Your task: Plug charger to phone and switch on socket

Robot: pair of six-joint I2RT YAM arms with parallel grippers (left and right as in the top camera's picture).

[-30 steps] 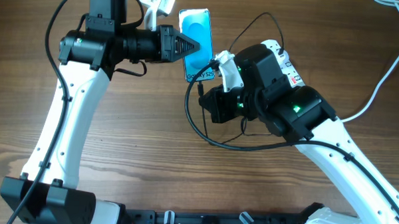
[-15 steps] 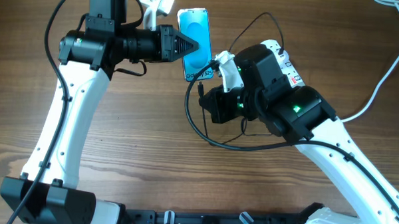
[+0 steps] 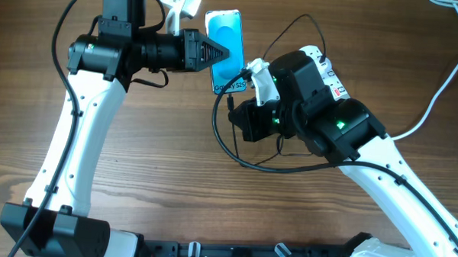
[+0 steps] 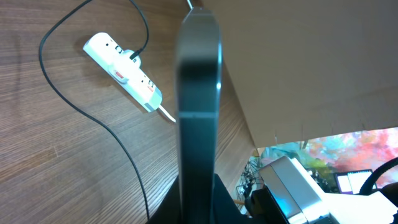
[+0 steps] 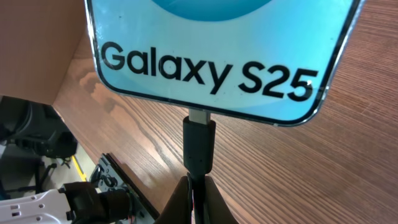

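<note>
My left gripper (image 3: 216, 52) is shut on the phone (image 3: 225, 48), holding it above the table; its teal screen faces up in the overhead view. The left wrist view shows the phone edge-on (image 4: 199, 93). My right gripper (image 5: 198, 193) is shut on the charger's black cable just below the connector tip (image 5: 199, 146). The tip meets the port on the phone's bottom edge (image 5: 211, 68), under the "Galaxy S25" text. The charger cable (image 3: 228, 147) loops under my right arm. The socket (image 4: 123, 68), a white power strip with red-marked switches, lies on the table; in the overhead view it (image 3: 331, 77) is mostly hidden by my right arm.
A thick white cord (image 3: 444, 90) runs from the socket off the top right of the wooden table (image 3: 166, 172). A cardboard wall (image 4: 298, 62) stands behind the table.
The phone shifted slightly left half a second ago and is back where it was. Both arms are otherwise still.
</note>
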